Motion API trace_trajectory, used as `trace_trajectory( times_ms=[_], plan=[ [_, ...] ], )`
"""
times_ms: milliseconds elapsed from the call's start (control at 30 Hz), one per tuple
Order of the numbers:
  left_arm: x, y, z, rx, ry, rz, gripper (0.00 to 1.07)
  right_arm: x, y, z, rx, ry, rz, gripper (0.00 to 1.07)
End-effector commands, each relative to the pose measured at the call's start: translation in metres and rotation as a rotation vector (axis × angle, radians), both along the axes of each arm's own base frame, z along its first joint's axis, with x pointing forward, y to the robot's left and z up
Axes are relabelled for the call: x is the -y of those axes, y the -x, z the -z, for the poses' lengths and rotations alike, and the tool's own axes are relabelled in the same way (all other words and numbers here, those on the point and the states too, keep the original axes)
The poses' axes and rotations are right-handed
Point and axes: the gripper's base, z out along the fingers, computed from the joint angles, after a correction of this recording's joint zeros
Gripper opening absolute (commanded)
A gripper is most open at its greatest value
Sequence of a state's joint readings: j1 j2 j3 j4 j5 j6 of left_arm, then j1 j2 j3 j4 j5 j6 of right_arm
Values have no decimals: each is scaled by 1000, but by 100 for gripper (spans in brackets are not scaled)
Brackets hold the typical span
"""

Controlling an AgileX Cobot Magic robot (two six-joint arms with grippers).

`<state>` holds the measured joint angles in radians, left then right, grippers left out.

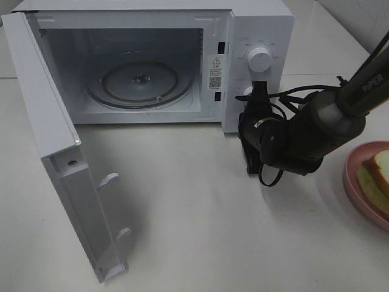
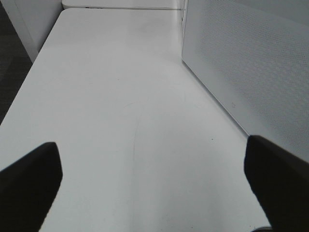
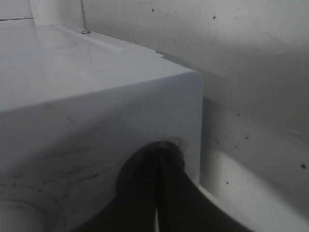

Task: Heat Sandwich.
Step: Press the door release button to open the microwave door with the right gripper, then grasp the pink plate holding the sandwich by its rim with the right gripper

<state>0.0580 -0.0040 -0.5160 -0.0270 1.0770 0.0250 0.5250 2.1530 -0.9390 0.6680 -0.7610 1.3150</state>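
Observation:
The sandwich (image 1: 380, 171), white bread with a tan crust, lies on a pink plate (image 1: 351, 181) at the right edge of the exterior view, partly cut off. The white microwave (image 1: 255, 24) stands open with a bare glass turntable (image 1: 140, 85) inside. My right gripper (image 1: 254, 91) is shut, its tips against the lower part of the control panel, below the upper knob (image 1: 260, 59). In the right wrist view the shut right gripper (image 3: 158, 159) touches the white panel. My left gripper (image 2: 154, 188) is open over bare table and holds nothing; the exterior view does not show it.
The microwave door (image 1: 55, 140) is swung wide to the front left, reaching almost to the table's near edge. A white dotted panel (image 2: 241, 58) stands close beside the left gripper. The right arm (image 1: 316, 128) and its cables lie between microwave and plate.

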Motion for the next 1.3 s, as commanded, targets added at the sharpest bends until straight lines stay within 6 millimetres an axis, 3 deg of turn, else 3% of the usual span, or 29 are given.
trace_trajectory(
  times_ms=[33,300,833,1067,1300],
  plan=[
    [0,4,-1,37,3,7,98,0,-17,-29,180,13,-28,0],
    [0,4,-1,37,3,7,98,-8,14,-16,42,-3,-82,0],
    [0,4,-1,37,3,7,98,9,57,-27,-89,79,-175,0],
    [0,4,-1,37,3,7,98,8,76,-50,-183,242,-417,1],
    [0,4,-1,37,3,7,98,5,87,-60,-201,430,-677,2]
  ],
)
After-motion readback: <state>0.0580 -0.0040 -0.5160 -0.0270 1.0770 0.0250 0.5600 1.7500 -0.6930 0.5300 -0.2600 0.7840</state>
